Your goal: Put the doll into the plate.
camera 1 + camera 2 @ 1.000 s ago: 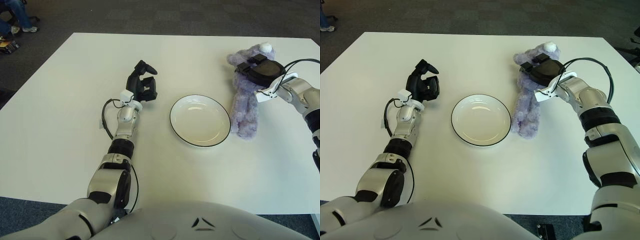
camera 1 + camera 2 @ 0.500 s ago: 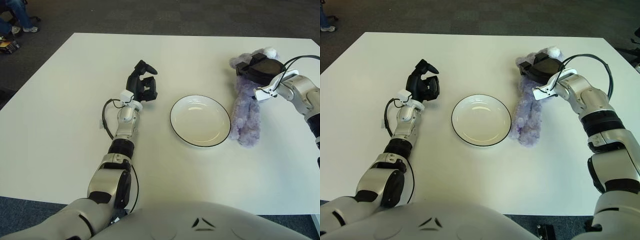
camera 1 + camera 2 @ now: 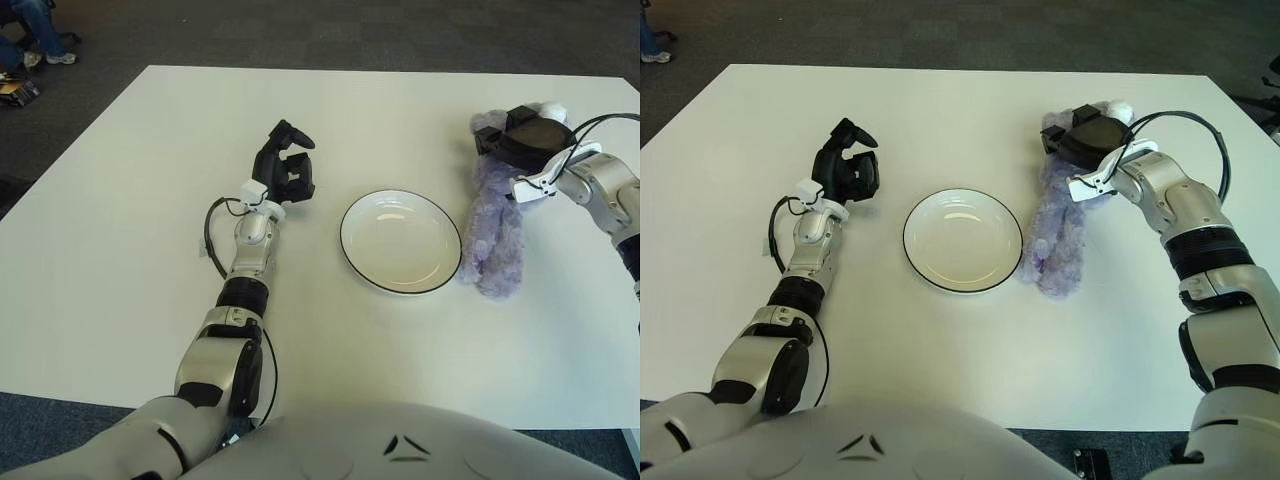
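Right hand (image 3: 1092, 138) clamped on purple doll's (image 3: 1058, 235) head, right of frame
Doll's feet touch the plate (image 3: 962, 240) rim; left hand (image 3: 845, 170) idle, curled, left of centre

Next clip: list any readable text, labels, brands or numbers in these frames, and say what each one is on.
None: no readable text appears anywhere.
The purple plush doll, white plate and white table carry no print.
The left hand, idle left of the plate, and the right hand gripping the doll's upper end show no readable markings.
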Controlling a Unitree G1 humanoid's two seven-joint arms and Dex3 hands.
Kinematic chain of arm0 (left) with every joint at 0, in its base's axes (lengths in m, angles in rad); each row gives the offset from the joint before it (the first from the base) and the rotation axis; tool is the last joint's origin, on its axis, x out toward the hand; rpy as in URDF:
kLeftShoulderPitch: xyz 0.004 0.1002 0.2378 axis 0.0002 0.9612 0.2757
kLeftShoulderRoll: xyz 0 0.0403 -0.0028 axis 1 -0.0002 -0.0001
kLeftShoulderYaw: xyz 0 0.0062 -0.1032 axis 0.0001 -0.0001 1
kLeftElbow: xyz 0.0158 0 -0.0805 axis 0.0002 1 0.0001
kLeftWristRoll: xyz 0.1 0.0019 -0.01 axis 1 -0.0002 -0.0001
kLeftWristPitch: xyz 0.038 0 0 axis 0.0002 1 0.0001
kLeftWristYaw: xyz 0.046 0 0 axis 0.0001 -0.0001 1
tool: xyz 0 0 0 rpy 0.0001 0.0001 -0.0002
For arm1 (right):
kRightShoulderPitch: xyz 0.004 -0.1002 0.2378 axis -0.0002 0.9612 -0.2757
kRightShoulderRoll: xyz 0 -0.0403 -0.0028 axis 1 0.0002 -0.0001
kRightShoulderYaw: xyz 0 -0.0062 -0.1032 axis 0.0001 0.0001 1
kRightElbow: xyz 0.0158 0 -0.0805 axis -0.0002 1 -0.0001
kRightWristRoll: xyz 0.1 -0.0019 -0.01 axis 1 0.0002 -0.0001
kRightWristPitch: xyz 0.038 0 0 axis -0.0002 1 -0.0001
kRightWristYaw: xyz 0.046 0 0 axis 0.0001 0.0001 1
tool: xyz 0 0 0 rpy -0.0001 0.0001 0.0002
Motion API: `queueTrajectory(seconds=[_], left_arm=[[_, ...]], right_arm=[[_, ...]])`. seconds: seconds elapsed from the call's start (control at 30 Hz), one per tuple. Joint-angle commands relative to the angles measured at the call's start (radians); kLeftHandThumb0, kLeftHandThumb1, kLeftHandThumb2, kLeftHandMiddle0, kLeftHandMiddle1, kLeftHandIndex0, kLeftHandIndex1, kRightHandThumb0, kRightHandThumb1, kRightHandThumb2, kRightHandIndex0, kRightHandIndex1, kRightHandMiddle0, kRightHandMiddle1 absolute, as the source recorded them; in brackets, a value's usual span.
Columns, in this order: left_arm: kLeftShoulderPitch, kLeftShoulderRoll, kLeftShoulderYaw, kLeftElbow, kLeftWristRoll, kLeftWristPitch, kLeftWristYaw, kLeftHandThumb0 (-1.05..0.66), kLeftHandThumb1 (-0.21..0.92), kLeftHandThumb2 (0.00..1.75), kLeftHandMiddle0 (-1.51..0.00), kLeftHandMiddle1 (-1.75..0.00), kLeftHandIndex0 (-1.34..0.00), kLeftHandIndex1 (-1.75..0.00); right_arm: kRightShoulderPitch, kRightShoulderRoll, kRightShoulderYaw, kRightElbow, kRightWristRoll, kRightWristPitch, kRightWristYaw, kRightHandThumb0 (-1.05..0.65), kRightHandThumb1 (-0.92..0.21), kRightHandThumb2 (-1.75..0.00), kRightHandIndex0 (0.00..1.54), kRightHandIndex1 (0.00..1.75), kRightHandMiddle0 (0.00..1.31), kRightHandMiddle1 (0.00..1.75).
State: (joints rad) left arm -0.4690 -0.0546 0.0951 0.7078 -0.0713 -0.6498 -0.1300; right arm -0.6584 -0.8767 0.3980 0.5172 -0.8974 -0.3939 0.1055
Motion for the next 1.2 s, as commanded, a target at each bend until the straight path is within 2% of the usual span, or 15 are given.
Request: queueTrajectory(seconds=[0.0, 0.3, 0.87, 1.17], left_arm=[[0.060, -0.019, 0.002, 0.045, -0.016, -0.005, 0.001, -0.42, 0.50, 1.09, -1.21, -1.75, -0.47, -1.75], [0.059, -0.017, 0.002, 0.044, -0.012, -0.002, 0.002, -0.42, 0.50, 1.08, -1.21, -1.75, -0.47, -1.75], [0.056, -0.015, 0.002, 0.049, -0.014, -0.002, -0.001, -0.42, 0.50, 1.09, -1.20, -1.75, -0.47, -1.75], [0.057, -0.016, 0.003, 0.046, -0.016, 0.004, -0.001, -0.43, 0.50, 1.09, -1.20, -1.75, -0.47, -1.75]], right_arm=[[0.026, -0.004, -0.007, 0.009, 0.004, -0.011, -0.029, 0.45, -0.34, -1.29, 0.55, 1.75, 0.74, 1.75], [0.032, 0.007, -0.016, 0.059, 0.016, -0.031, -0.128, 0.46, -0.32, -1.31, 0.60, 1.75, 0.79, 1.75], [0.014, 0.009, 0.004, 0.151, -0.009, -0.058, -0.263, 0.45, -0.34, -1.28, 0.58, 1.75, 0.77, 1.75], [0.020, 0.010, -0.013, 0.165, 0.006, -0.052, -0.319, 0.46, -0.32, -1.31, 0.60, 1.75, 0.78, 1.75]])
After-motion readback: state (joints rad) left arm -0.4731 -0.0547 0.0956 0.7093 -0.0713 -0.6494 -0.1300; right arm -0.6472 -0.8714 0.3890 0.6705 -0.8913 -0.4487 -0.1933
